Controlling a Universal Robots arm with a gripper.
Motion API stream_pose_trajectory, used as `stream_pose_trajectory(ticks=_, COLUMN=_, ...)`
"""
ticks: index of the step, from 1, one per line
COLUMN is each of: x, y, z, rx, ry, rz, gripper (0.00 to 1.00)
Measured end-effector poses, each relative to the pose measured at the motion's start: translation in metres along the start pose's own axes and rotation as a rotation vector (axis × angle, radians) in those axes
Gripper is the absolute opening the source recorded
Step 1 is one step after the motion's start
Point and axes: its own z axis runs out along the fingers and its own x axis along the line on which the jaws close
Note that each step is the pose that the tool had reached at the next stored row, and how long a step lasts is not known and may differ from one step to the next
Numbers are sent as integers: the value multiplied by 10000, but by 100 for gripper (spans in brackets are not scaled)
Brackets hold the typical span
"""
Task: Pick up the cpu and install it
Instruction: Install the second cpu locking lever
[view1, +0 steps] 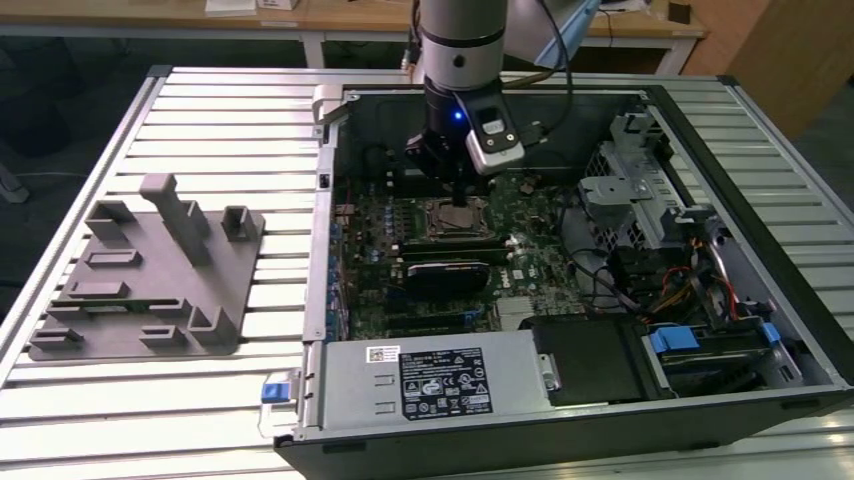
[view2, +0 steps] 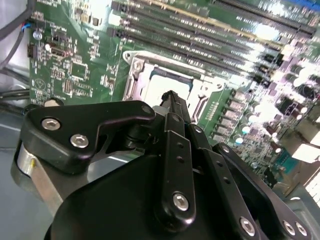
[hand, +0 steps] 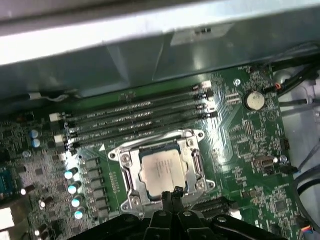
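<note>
The cpu (hand: 161, 169), a flat square chip with a silver-grey top, lies flat inside the metal-framed socket (hand: 118, 159) on the green motherboard. In the second wrist view the cpu (view2: 167, 82) shows just past my fingertips. My gripper (hand: 173, 192) hangs close above the cpu's near edge, its two black fingers pressed together with nothing between them. In the exterior view my gripper (view1: 462, 200) reaches down into the open computer case right over the cpu (view1: 454, 217).
Memory slots (hand: 135, 117) run beside the socket, and a row of capacitors (hand: 74, 187) stands on its other side. The case wall (view1: 326, 200) rises on the exterior view's left of the board. A grey plastic tray (view1: 147, 270) with upright posts rests on the slatted table outside it.
</note>
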Motion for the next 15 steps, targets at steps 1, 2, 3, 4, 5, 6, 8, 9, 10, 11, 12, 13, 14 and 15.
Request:
stream_pose_trajectory(ticks=1, x=-4, y=-18, z=1, rx=-4, ry=2, rz=0, gripper=11)
stream_pose_trajectory(ticks=2, x=-8, y=-35, z=2, rx=-8, ry=3, rz=1, gripper=11)
stream_pose_trajectory(ticks=3, x=-12, y=-54, z=2, rx=-9, ry=5, rz=0, gripper=11)
stream_pose_trajectory(ticks=4, x=-16, y=-73, z=2, rx=-11, ry=7, rz=1, gripper=11)
stream_pose_trajectory(ticks=5, x=-20, y=-91, z=3, rx=-13, ry=8, rz=1, gripper=11)
stream_pose_trajectory(ticks=6, x=-23, y=-108, z=3, rx=-16, ry=9, rz=2, gripper=11)
stream_pose_trajectory(ticks=8, x=-31, y=-142, z=5, rx=-21, ry=12, rz=1, gripper=11)
stream_pose_trajectory(ticks=9, x=-35, y=-160, z=5, rx=-24, ry=15, rz=2, gripper=11)
stream_pose_trajectory(ticks=10, x=-38, y=-178, z=6, rx=-27, ry=18, rz=2, gripper=11)
stream_pose_trajectory(ticks=11, x=-42, y=-195, z=7, rx=-34, ry=21, rz=3, gripper=11)
stream_pose_trajectory(ticks=12, x=-46, y=-212, z=8, rx=-43, ry=25, rz=4, gripper=11)
stream_pose_trajectory(ticks=13, x=-50, y=-230, z=9, rx=-54, ry=29, rz=5, gripper=11)
stream_pose_trajectory(ticks=14, x=-53, y=-245, z=10, rx=-63, ry=33, rz=5, gripper=11)
stream_pose_trajectory(ticks=15, x=-56, y=-261, z=11, rx=-71, ry=35, rz=7, gripper=11)
